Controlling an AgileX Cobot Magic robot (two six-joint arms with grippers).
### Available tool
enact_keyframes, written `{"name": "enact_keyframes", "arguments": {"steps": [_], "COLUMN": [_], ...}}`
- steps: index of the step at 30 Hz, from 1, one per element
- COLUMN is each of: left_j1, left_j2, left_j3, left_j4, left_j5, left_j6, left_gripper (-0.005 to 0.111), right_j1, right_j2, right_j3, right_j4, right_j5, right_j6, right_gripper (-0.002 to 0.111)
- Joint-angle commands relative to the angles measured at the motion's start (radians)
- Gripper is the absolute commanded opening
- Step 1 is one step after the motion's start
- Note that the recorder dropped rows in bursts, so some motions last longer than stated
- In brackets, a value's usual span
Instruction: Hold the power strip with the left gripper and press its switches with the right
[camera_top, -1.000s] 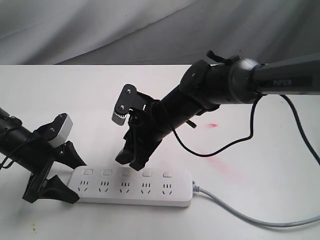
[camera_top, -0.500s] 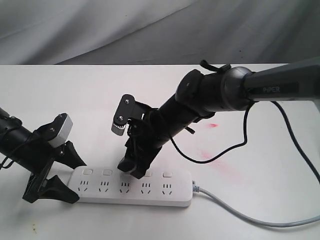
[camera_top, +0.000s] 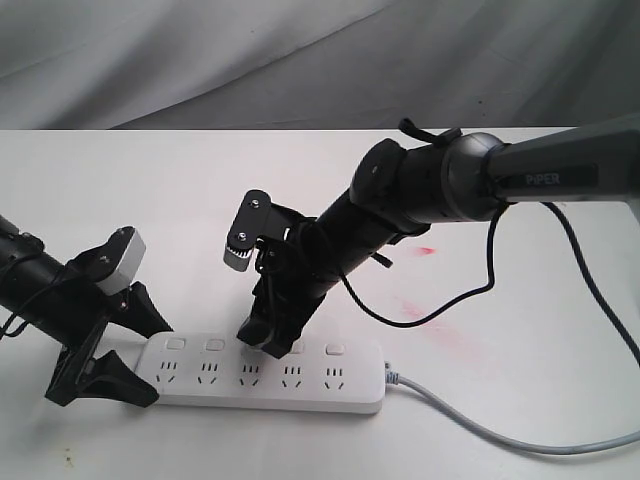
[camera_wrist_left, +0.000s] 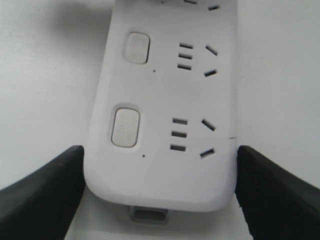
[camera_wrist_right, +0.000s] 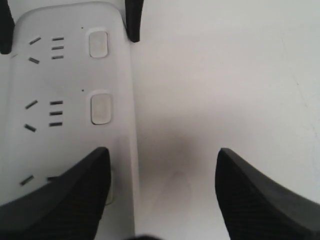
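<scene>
Where the black narrow-fingered right gripper (camera_top: 262, 338) sits on the long white rounded plastic power strip (camera_top: 340, 385), the third of the five small white rounded-square switches (camera_top: 213, 345) is hidden under one finger (camera_wrist_right: 65, 200). Whether it is pressed in cannot be told.

Right gripper, jaws: part open. One finger is over the strip, the other over bare table just past the switch-side edge.

Left gripper (camera_top: 152, 360), black claw, two wide pointed fingers, white-grey boxy block: clamped on the strip's cordless end, one finger (camera_wrist_left: 40, 195) against each long edge. Its slim black arm (camera_top: 40, 285) lies low and slanted, cut off at the left of the exterior view.

Power strip: flat on the white table (camera_top: 150, 200), in its near part, lying left to right. A thin grey cord (camera_top: 480, 432) leaves the right end and runs out of sight at the right.

Room: broad tabletop behind the strip and to its right, marked with faint red smears (camera_top: 440, 325).

Right arm (camera_top: 470, 180), thick, dark grey, marked PIPER: enters from the right edge and slopes steeply down and leftward to the strip's middle. A loose black cable (camera_top: 470, 295) loops beneath it.
</scene>
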Motion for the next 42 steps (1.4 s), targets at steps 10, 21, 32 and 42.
{"name": "enact_keyframes", "arguments": {"steps": [10, 21, 32, 42], "left_j1": [-0.007, -0.007, -0.007, -0.007], "left_j2": [0.009, 0.009, 0.009, 0.009], "left_j3": [0.005, 0.005, 0.005, 0.005], "left_j4": [0.074, 0.074, 0.074, 0.07], "left_j5": [-0.046, -0.046, -0.046, -0.046], "left_j6": [0.002, 0.002, 0.002, 0.002], "left_gripper": [0.056, 0.056, 0.056, 0.056], "right_j1": [0.003, 0.003, 0.037, 0.031], "right_j2": [0.042, 0.016, 0.019, -0.052], "right_j3": [0.042, 0.071, 0.095, 0.095], "right_j4": [-0.064, -0.103, -0.114, 0.017], "right_j5": [-0.019, -0.035, -0.066, -0.05], "right_j6": [0.002, 0.0, 0.002, -0.055], "right_gripper": [0.057, 0.057, 0.057, 0.057]}}
